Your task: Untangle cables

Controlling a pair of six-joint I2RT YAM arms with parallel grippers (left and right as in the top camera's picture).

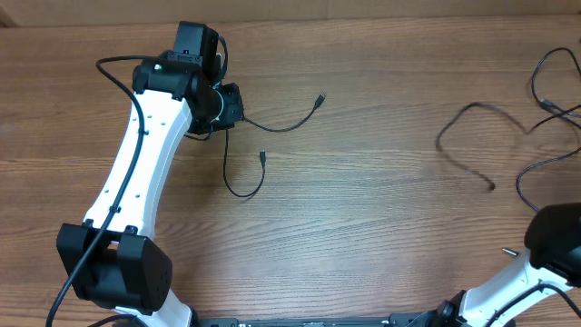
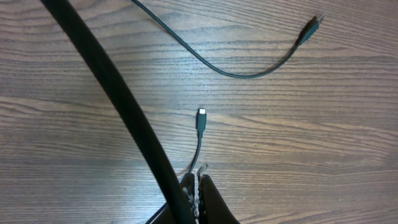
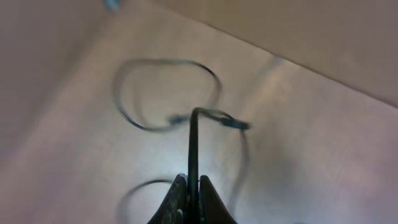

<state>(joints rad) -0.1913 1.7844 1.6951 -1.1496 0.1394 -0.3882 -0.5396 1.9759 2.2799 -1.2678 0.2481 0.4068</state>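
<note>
Thin black cables lie in two groups. On the left, one cable [image 1: 281, 124] ends in a plug [image 1: 320, 98], and another cable [image 1: 238, 191] loops to a plug [image 1: 261, 156]. My left gripper [image 1: 234, 111] is shut, and in the left wrist view its fingertips [image 2: 196, 182] pinch a strand [image 2: 199, 146] that leads to a plug tip [image 2: 201, 116]. More cables [image 1: 472, 111] lie curved at the right. My right gripper [image 3: 193, 182] is shut on a cable [image 3: 193, 143] that rises from the jaws and bends toward blurred loops [image 3: 165, 93].
The left arm's thick black cable [image 2: 118, 99] crosses the left wrist view diagonally. The right arm's wrist [image 1: 556, 238] sits at the bottom right with its fingers outside the overhead view. Bare wooden table [image 1: 381, 227] lies between the two cable groups.
</note>
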